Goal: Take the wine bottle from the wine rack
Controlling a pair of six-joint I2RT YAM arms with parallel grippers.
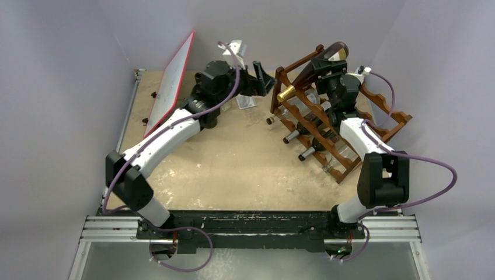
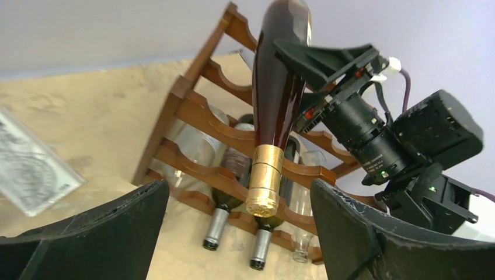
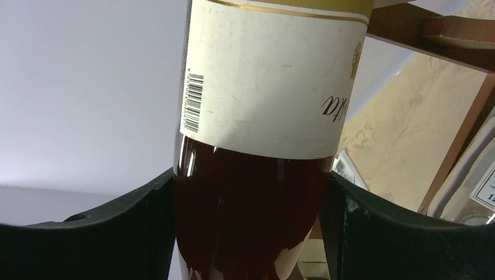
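Observation:
The wine bottle [image 1: 306, 74], dark with a gold foil neck [image 2: 265, 181] and a white label [image 3: 268, 76], is tilted up with its base high above the top rail of the wine rack [image 1: 397, 119]. My right gripper [image 3: 248, 233] is shut on the bottle's body, both pads pressed against the glass. My left gripper [image 2: 239, 233] hangs open in front of the rack [image 2: 198, 116], facing the gold neck from a short distance. Nothing sits between its fingers [image 2: 111, 227].
Several more bottles [image 1: 292, 137] lie in the rack's lower tiers, necks pointing to the table's middle [image 2: 219, 221]. A red-edged board [image 1: 172, 81] leans at the back left. A small clear packet [image 1: 245, 103] lies on the table near the left gripper.

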